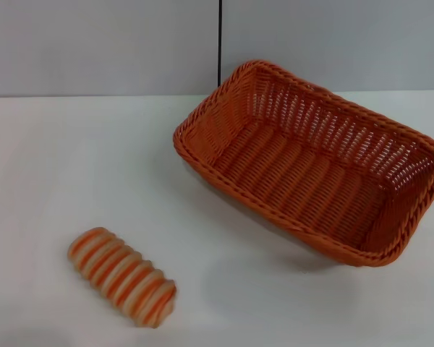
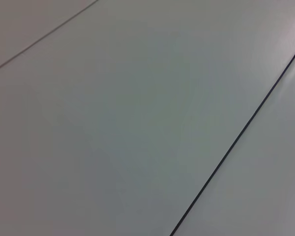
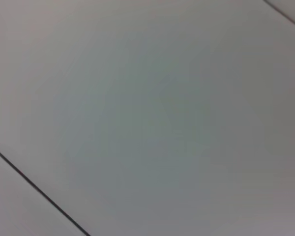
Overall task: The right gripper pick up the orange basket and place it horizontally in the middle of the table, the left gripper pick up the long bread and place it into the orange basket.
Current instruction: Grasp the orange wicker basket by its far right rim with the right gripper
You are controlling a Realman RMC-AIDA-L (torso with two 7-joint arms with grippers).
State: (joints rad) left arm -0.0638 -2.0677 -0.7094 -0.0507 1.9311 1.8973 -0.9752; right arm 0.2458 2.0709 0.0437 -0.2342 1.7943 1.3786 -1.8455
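Bread (image 1: 122,276) lies nearest, flat on the table (image 1: 50,166), diagonal, well apart from the basket (image 1: 311,163) toward its near left. Basket sits skewed toward the right edge, its near side resting on the table, not yet centred or horizontal. Neither gripper in view; wrist views show only grey wall panels, so both look empty. Likely both arms parked, task unstarted.

Orange basket (image 1: 315,163) corner cut off
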